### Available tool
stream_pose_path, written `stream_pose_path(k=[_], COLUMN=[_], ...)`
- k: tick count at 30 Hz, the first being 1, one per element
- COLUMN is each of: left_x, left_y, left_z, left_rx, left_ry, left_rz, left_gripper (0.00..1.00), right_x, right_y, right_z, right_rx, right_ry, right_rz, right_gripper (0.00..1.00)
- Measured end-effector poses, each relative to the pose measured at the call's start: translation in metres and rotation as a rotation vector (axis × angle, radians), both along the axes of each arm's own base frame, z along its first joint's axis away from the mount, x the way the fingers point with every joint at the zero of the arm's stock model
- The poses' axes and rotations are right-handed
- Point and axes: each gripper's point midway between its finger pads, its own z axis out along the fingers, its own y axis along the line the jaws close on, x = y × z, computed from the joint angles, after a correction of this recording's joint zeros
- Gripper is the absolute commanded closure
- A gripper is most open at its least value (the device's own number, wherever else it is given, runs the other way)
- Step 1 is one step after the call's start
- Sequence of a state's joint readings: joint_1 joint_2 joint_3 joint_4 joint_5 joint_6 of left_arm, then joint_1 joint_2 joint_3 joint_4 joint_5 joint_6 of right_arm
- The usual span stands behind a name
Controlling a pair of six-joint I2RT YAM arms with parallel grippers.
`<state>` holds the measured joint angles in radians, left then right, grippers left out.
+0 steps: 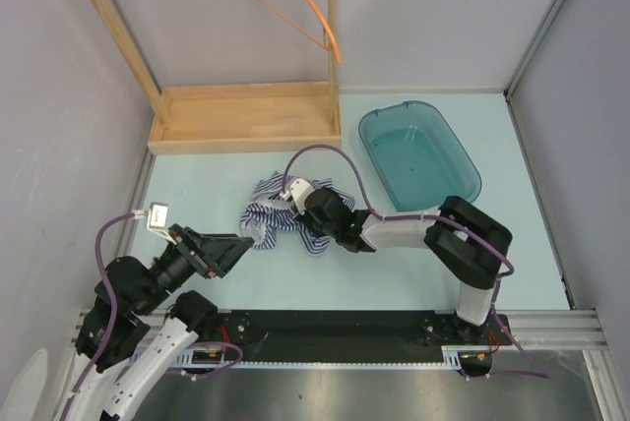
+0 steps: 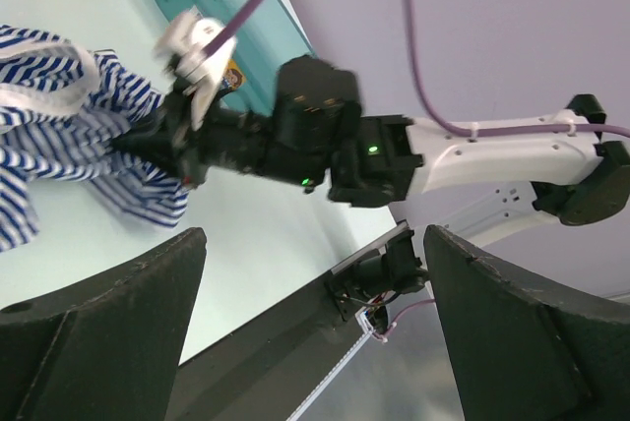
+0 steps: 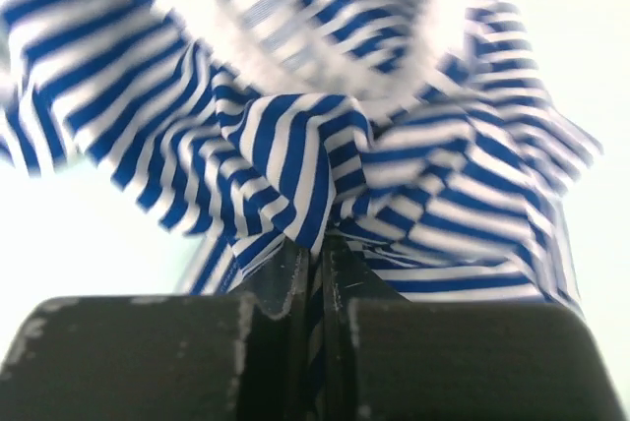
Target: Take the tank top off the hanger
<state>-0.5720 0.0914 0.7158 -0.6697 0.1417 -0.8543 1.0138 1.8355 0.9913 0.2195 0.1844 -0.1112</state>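
Two right fingers [image 3: 246,352] fill the bottom of the right wrist view. They are pressed almost together, with a fold of the tank top [image 3: 295,155] pinched in the slit between them. The upper part of the cloth in that view is blurred.

From above, the tank top lies crumpled on the pale bench [image 1: 197,165] at the centre of the frame. The right arm's black wrist covers the cloth's right side, so the pinch itself is hidden there.

The left fingers [image 2: 108,342] stand wide apart, holding nothing. They show as two dark, out-of-focus wedges along the bottom of the left wrist view. In the overhead view they sit just left of the cloth.

The orange hanger [image 1: 295,3] hangs at the top centre, by the right post of a wooden rack [image 1: 246,116] and well apart from the cloth. Its hook is cut off by the frame's upper edge.

A teal tub [image 1: 418,155] sits right of centre with its smooth floor in plain view. The left wrist view catches a large part of it.
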Motion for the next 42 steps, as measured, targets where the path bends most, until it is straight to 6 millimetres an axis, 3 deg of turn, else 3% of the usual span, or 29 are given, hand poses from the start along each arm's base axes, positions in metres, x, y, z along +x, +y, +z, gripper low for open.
stream_pose_path(k=[2,4,10,13,16,22,26,31,38,42], left_x=[0.0,0.0,0.001,0.001,0.001,0.005,0.008,0.009,0.011,0.014], left_y=[0.0,0.0,-0.001,-0.001,-0.001,-0.004,-0.009,-0.011,-0.011,-0.014], left_z=[0.0,0.0,-0.001,-0.001,-0.001,0.0,-0.002,-0.001,-0.005,-0.014], left_rx=[0.0,0.001,0.003,0.003,0.002,0.003,0.005,0.004,0.009,0.026], left_ry=[0.0,0.001,0.006,0.005,0.006,0.008,0.013,0.012,0.02,0.045], left_rz=[0.0,0.0,0.0,0.0,-0.001,-0.005,-0.017,-0.023,-0.022,-0.021], left_gripper=[0.03,0.03,0.04,0.04,0.04,0.04,0.04,0.04,0.04,0.04], right_x=[0.006,0.015,0.038,0.041,0.038,0.025,0.024,0.041,0.062,0.081], right_y=[-0.011,-0.023,-0.074,-0.119,-0.164,-0.251,-0.293,-0.324,-0.337,-0.334], right_z=[0.019,0.05,0.179,0.231,0.271,0.325,0.345,0.346,0.305,0.29], right_rx=[0.03,0.091,0.346,0.439,0.494,0.55,0.558,0.458,0.224,0.2], right_ry=[-0.025,-0.063,-0.225,-0.291,-0.347,-0.437,-0.487,-0.511,-0.462,-0.44], right_rz=[-0.054,-0.117,-0.327,-0.444,-0.556,-0.777,-0.891,-1.005,-1.071,-1.071], right_gripper=[1.0,1.0,1.0,1.0,1.0,1.0,1.0,1.0,1.0,0.91])
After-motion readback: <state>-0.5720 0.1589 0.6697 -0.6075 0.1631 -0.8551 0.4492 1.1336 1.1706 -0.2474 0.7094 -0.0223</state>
